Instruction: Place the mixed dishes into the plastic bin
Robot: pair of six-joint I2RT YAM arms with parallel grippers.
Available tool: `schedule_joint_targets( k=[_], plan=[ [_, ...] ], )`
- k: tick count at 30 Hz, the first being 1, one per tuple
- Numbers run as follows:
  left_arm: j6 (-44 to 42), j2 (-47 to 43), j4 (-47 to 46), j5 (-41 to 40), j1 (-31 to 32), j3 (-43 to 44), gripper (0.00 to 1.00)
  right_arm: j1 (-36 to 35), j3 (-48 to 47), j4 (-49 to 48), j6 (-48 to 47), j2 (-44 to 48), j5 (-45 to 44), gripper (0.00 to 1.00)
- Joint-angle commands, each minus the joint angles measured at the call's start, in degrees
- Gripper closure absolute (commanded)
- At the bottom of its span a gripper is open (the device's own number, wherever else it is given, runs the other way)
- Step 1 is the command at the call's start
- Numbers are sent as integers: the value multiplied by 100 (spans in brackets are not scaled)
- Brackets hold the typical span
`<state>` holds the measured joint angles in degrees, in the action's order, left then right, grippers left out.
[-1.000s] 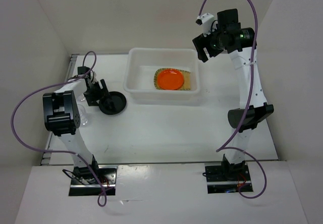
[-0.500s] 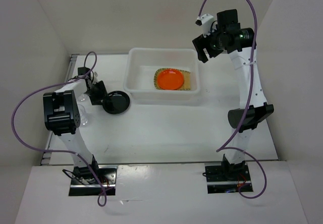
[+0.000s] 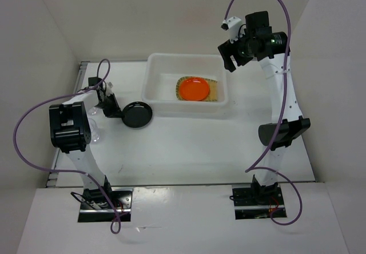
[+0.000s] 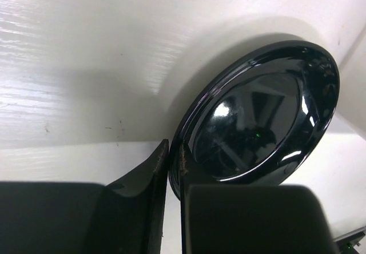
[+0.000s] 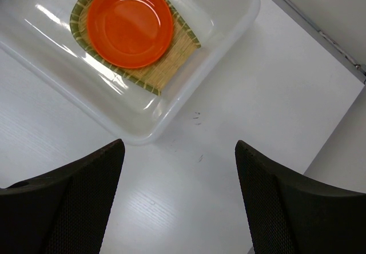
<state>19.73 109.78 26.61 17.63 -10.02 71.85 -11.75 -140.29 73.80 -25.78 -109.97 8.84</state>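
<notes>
The glossy black round plate (image 3: 138,115) (image 4: 263,116) is just left of the plastic bin (image 3: 154,88) (image 5: 189,88), its edge near the bin's front left corner. My left gripper (image 3: 117,112) (image 4: 173,148) is shut on the plate's near rim, and the plate looks tilted in the left wrist view. Inside the bin the orange plate (image 3: 193,88) (image 5: 130,24) rests on the tan bamboo tray (image 3: 213,94) (image 5: 171,54). Raised above the bin's right end, my right gripper (image 3: 231,54) (image 5: 180,145) is open and holds nothing. A clear cup (image 3: 94,133) shows faintly beside the left arm.
White walls close the table in on the left, back and right. The left arm's purple cable (image 3: 34,122) loops out to the left. The right arm's elbow (image 3: 283,133) hangs over the table's right side.
My left gripper has shut on the black plate's rim. The right arm has not moved.
</notes>
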Motion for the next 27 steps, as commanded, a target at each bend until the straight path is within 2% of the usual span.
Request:
schedule_joint_targets(
  k=[1, 2, 9, 20, 27],
  plan=[
    [-144, 105, 2, 118, 9, -31, 97, -21, 54, 38, -67, 292, 48, 18],
    [-144, 105, 2, 118, 9, -31, 100, -21, 106, 38, -67, 292, 48, 18],
    [-144, -26, 379, 171, 9, 153, 100, -21, 160, 38, -67, 345, 109, 18],
    [277, -1054, 1689, -14, 9, 988, 100, -21, -227, 38, -67, 169, 408, 18],
    [339, -1792, 2147, -14, 9, 875, 100, -21, 2, 38, -67, 345, 513, 18]
  ],
)
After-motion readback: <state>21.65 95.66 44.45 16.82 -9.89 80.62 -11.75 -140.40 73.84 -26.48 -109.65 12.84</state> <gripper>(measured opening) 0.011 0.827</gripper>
